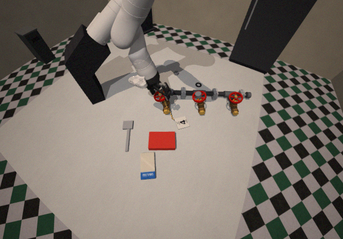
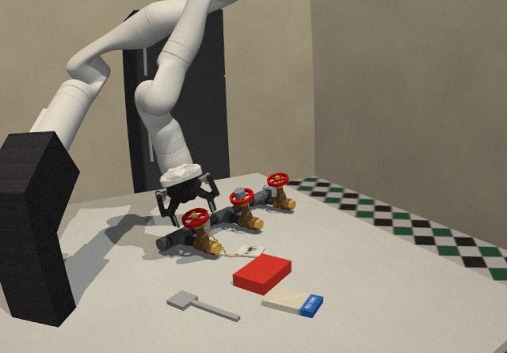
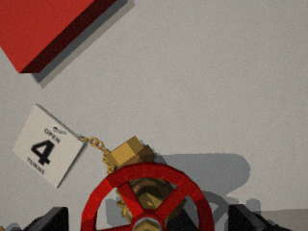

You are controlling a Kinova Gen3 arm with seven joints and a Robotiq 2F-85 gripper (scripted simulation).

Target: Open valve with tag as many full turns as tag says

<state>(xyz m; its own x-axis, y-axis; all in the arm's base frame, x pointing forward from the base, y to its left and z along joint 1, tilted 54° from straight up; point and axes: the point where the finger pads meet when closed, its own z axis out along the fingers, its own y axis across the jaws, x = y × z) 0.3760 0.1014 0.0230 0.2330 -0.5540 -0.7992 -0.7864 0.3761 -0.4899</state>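
Note:
Three brass valves with red handwheels sit on a dark pipe [image 1: 188,92] [image 2: 223,214]. The left valve's handwheel [image 1: 161,96] [image 2: 196,218] [image 3: 146,199] carries a gold chain to a white tag [image 1: 183,122] [image 2: 250,250] [image 3: 47,150] that reads "OPEN 4 TURNS". The middle handwheel [image 1: 199,96] [image 2: 245,199] and the right handwheel [image 1: 235,98] [image 2: 277,180] stand apart from the arm. My gripper [image 1: 162,90] [image 2: 191,212] is open, its fingers spread wide on either side of the tagged handwheel, just behind and above it. The dark fingertips show at the bottom corners of the wrist view.
A red block [image 1: 162,140] [image 2: 261,273] [image 3: 43,29], a grey hammer-like tool [image 1: 127,134] [image 2: 202,304] and a cream-and-blue box [image 1: 147,165] [image 2: 292,298] lie in front of the valves. A black block [image 1: 86,61] [image 2: 32,226] stands left, a dark cabinet [image 1: 274,20] behind. A small black ring [image 1: 198,86] lies behind the pipe.

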